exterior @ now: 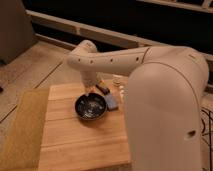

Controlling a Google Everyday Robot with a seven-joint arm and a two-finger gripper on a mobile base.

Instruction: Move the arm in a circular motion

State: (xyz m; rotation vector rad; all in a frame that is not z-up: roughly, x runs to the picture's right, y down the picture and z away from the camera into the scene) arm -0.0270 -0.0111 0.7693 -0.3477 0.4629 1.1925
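The cream-white arm [150, 85] fills the right of the camera view. Its thick rounded segments carry small dark screw holes. It reaches left over a wooden table [70, 135], bends at an elbow [82, 54] and points down. The gripper [88, 89] is the narrow tip at the end, hanging well above the far rim of a dark bowl [91, 107] on the table.
A blue object [112, 102] lies against the bowl's right side. A small dark object [103, 89] and small white pieces [119, 82] lie behind it. The table's left strip [22, 130] is yellowish. Black cables [207, 125] lie on the floor at right. A ledge [60, 25] runs behind.
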